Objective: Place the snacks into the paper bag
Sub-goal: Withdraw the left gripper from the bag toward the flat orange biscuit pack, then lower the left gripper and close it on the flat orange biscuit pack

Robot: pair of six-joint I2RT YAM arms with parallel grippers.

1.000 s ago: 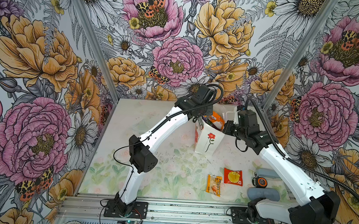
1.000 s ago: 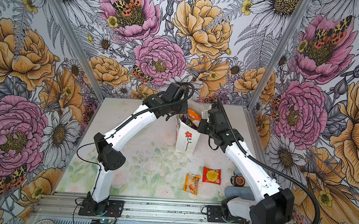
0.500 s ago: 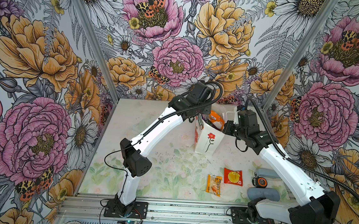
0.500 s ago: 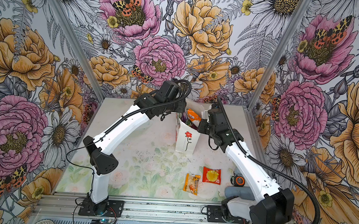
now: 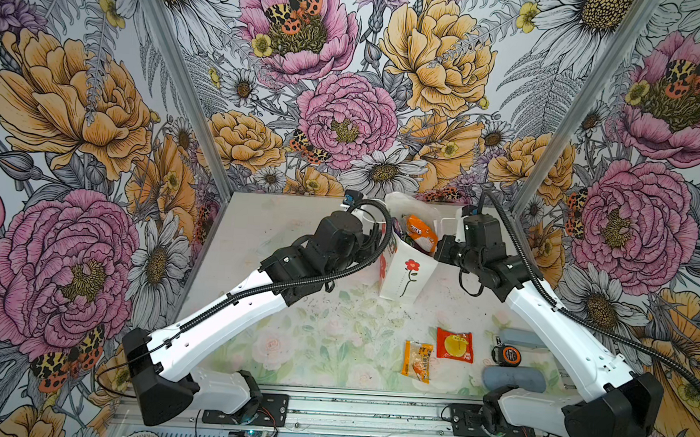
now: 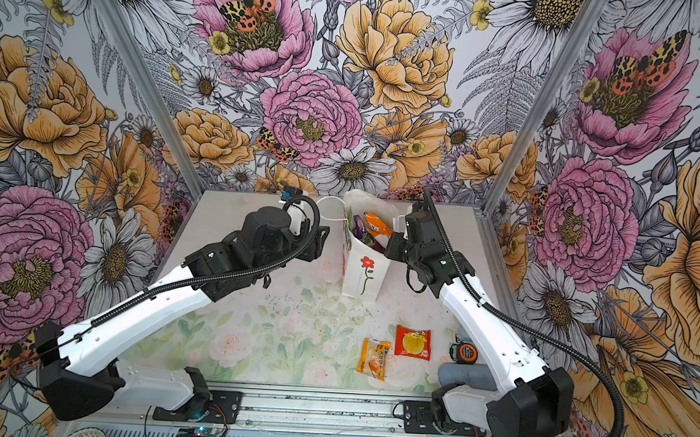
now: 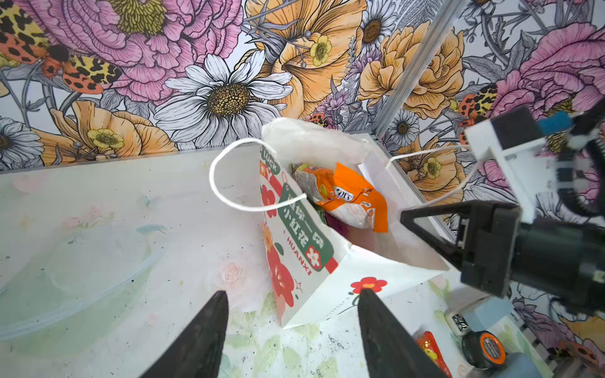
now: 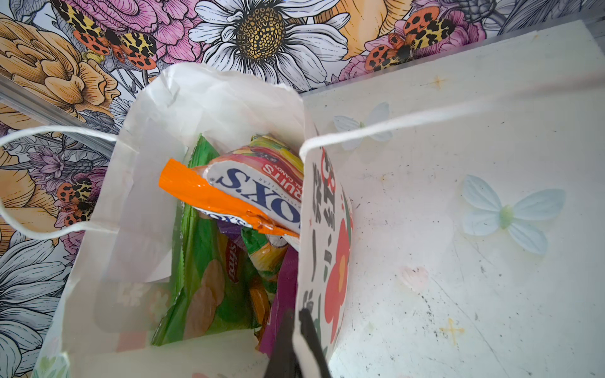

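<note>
The white paper bag (image 5: 405,273) (image 6: 363,272) stands upright at the back middle of the table, its mouth open. Inside lie an orange Fox's bag (image 8: 226,199) (image 7: 355,196), a large green packet (image 8: 203,288) and a purple packet (image 8: 281,294). My right gripper (image 8: 296,315) (image 5: 438,250) is shut on the bag's rim, one finger inside and one outside. My left gripper (image 7: 293,290) (image 6: 318,242) is open and empty, just left of the bag and apart from it. A small orange sachet (image 5: 417,361) and a red sachet (image 5: 454,345) lie flat on the table in front.
An orange-black tape measure (image 5: 507,355) (image 7: 487,348) and two grey-blue oblong cases (image 5: 513,378) (image 5: 522,337) lie at the front right, beside my right arm. The bag's cord handles (image 7: 216,183) hang out to both sides. Flowered walls close in the back and sides.
My left arm has drawn back from over the bag's mouth to the left, and its jaws stand open. The right arm and the bag have stayed put.
</note>
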